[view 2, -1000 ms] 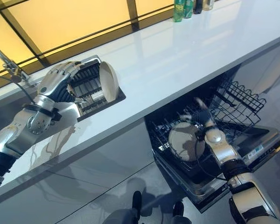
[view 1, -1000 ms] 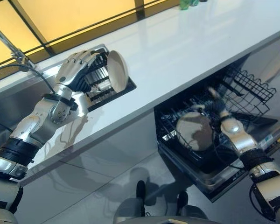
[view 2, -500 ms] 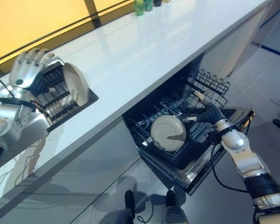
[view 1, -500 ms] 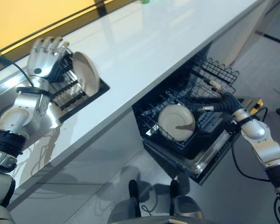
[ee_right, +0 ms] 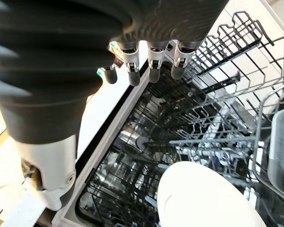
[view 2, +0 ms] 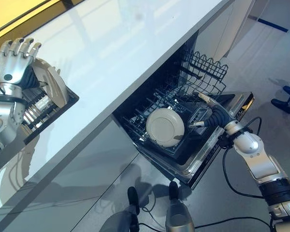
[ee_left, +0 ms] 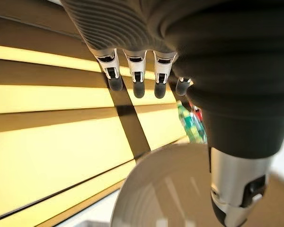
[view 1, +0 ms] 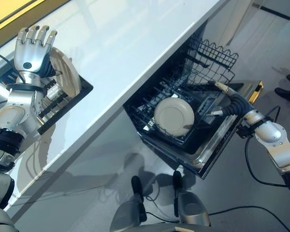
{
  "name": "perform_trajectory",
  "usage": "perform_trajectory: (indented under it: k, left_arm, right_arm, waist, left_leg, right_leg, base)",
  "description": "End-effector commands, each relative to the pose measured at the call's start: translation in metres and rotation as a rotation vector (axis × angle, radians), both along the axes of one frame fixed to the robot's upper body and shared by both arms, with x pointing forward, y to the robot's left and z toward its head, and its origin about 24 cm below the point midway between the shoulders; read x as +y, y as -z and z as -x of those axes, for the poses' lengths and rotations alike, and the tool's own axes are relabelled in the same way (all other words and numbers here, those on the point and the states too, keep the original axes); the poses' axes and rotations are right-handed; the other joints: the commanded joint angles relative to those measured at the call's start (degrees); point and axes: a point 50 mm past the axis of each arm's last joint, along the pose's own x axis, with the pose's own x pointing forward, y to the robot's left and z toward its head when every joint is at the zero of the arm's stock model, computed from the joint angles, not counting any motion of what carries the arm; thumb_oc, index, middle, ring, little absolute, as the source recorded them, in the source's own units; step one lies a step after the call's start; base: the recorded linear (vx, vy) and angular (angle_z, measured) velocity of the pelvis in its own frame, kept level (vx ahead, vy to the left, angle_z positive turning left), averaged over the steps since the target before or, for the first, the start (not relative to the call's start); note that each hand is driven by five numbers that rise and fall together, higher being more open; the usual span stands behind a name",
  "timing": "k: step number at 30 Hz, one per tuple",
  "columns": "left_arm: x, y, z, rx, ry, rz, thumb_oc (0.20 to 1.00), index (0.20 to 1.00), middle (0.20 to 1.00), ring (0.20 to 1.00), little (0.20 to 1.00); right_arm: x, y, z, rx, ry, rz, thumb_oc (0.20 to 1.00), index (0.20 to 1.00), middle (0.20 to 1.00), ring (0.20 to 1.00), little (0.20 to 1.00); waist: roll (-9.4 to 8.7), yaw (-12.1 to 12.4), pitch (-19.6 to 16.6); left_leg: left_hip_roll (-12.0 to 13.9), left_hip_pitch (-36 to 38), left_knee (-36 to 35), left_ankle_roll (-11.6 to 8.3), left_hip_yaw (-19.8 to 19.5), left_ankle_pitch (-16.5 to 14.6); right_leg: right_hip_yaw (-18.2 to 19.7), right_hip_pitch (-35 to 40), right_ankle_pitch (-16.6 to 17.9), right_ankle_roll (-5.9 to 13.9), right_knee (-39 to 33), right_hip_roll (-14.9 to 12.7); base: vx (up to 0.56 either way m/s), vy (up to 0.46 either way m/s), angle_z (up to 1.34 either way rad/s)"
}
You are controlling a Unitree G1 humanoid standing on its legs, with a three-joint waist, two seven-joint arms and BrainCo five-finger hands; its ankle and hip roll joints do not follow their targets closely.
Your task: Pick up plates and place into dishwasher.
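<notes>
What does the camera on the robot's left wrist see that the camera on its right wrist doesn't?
The left wrist view alone shows yellow panels with dark bars, green bottles, and a plate just beyond the left hand, whose fingers are straight. The right wrist view alone shows the dishwasher's black wire rack under the right hand, also with straight fingers, and a different plate lying in that rack. Both show an open hand above a pale plate it does not hold.
</notes>
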Motion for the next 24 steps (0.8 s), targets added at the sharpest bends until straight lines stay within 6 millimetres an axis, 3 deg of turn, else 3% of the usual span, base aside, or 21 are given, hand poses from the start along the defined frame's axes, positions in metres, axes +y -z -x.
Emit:
perform_trajectory:
  k: [1, 13, 14, 15, 16, 20, 24]
  left_arm:
    - [0.015, -0.051, 0.007, -0.082, -0.102, -0.097, 1.000, 1.000, 1.000, 1.000, 1.000]
    - [0.021, -0.034, -0.004, 0.214, -0.186, -0.251, 1.000, 1.000, 1.000, 1.000, 1.000]
    - [0.020, -0.033, -0.006, 0.260, -0.190, -0.269, 0.959, 0.959, 0.959, 0.959, 0.959]
    - [0.019, -0.033, -0.007, 0.289, -0.183, -0.286, 0.551, 0.551, 0.551, 0.551, 0.551]
    - [0.019, -0.031, -0.008, 0.321, -0.185, -0.294, 0.200, 0.200, 0.200, 0.200, 0.200]
    - [0.025, -0.026, -0.008, 0.448, -0.239, -0.240, 0.200, 0.200, 0.200, 0.200, 0.200]
    - [0.028, -0.031, -0.005, 0.445, -0.243, -0.248, 0.200, 0.200, 0.200, 0.200, 0.200]
  right_arm:
    - [0.005, -0.049, 0.004, -0.164, -0.075, 0.018, 1.000, 1.000, 1.000, 1.000, 1.000]
    - [0.002, -0.058, 0.002, -0.163, -0.067, 0.005, 1.000, 1.000, 1.000, 1.000, 1.000]
    - [0.001, -0.059, 0.001, -0.166, -0.063, 0.001, 1.000, 1.000, 1.000, 1.000, 1.000]
    - [0.001, -0.060, 0.001, -0.168, -0.060, 0.002, 1.000, 1.000, 1.000, 1.000, 1.000]
    - [0.000, -0.060, 0.001, -0.169, -0.059, 0.004, 1.000, 1.000, 1.000, 1.000, 1.000]
    - [-0.001, -0.062, 0.002, -0.179, -0.056, 0.006, 1.000, 1.000, 1.000, 1.000, 1.000]
    - [-0.001, -0.065, 0.004, -0.183, -0.061, 0.003, 1.000, 1.000, 1.000, 1.000, 1.000]
  waist:
    - [-1.70, -0.15, 0.92]
    - [-1.10, -1.25, 1.66]
    - [-1.05, -1.37, 1.60]
    - [-0.95, -1.43, 1.60]
    - [-0.88, -1.48, 1.52]
    - [-0.42, -1.51, 1.03]
    - [-0.03, -1.34, 0.18]
  left_leg:
    - [-2.54, 2.14, 0.74, -0.25, 2.27, -9.22]
    - [-2.81, 1.16, 0.53, -0.46, 2.93, -8.72]
    - [-2.80, 1.11, 0.53, -0.50, 3.11, -8.74]
    - [-2.85, 1.08, 0.53, -0.48, 3.18, -8.73]
    - [-2.85, 1.07, 0.53, -0.46, 3.27, -8.75]
    - [-3.00, 1.30, 0.53, -0.33, 3.28, -8.83]
    - [-3.17, 1.83, 0.53, -0.32, 3.12, -9.00]
  right_leg:
    - [2.13, -4.44, -6.27, 5.02, 4.94, -2.46]
    - [2.27, -5.70, -5.61, 5.38, 4.74, -2.73]
    - [2.21, -5.73, -5.51, 5.47, 4.61, -2.81]
    - [2.24, -5.77, -5.46, 5.49, 4.56, -2.82]
    - [2.20, -5.84, -5.41, 5.53, 4.54, -2.85]
    - [2.02, -5.38, -5.32, 5.62, 4.17, -2.92]
    - [1.75, -4.54, -5.30, 5.74, 3.73, -3.05]
  base:
    - [-0.03, 0.027, -0.04]
    - [-0.02, 0.037, -0.04]
    - [-0.03, 0.023, -0.04]
    - [-0.03, 0.024, -0.03]
    - [0.00, 0.000, 0.00]
    - [0.00, 0.000, 0.00]
    - [0.00, -0.005, -0.01]
